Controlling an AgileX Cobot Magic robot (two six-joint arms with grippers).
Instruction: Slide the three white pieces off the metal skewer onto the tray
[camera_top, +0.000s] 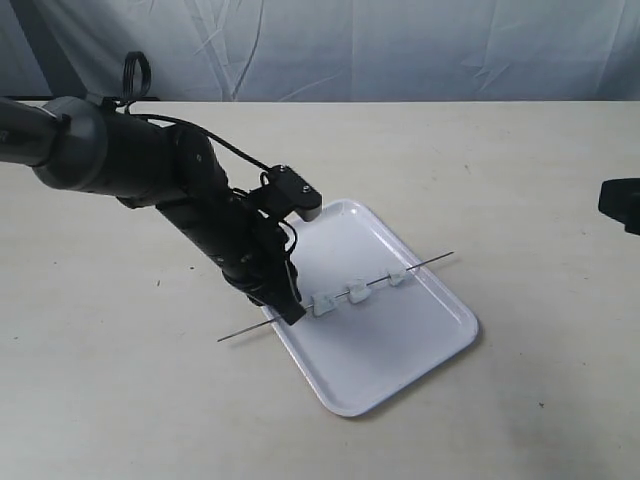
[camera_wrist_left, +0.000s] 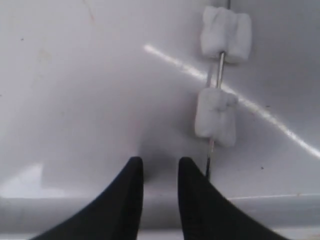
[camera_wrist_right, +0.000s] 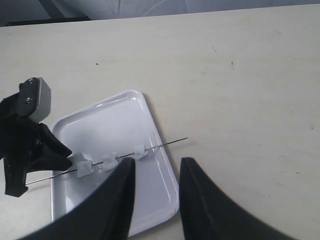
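Note:
The white tray (camera_top: 390, 350) lies mid-table with the metal skewer (camera_top: 430, 261) resting across it, both ends sticking out past the rim. Three white pieces (camera_top: 325, 304) (camera_top: 357, 293) (camera_top: 398, 278) sit threaded on it over the tray. My left gripper (camera_top: 288, 305) is down at the tray's left edge beside the nearest piece. In the left wrist view it (camera_wrist_left: 160, 167) is open with nothing between its fingers, and the skewer (camera_wrist_left: 220, 62) passes just outside one finger (camera_wrist_left: 192, 175). My right gripper (camera_wrist_right: 157, 167) hangs open, high off to the right of the tray.
A beige tabletop (camera_top: 520, 160) surrounds the tray, with a pale cloth backdrop (camera_top: 400, 50) behind. A black part of the right arm (camera_top: 622, 205) shows at the right edge of the exterior view. The left arm's black body (camera_top: 150, 160) reaches in from the left.

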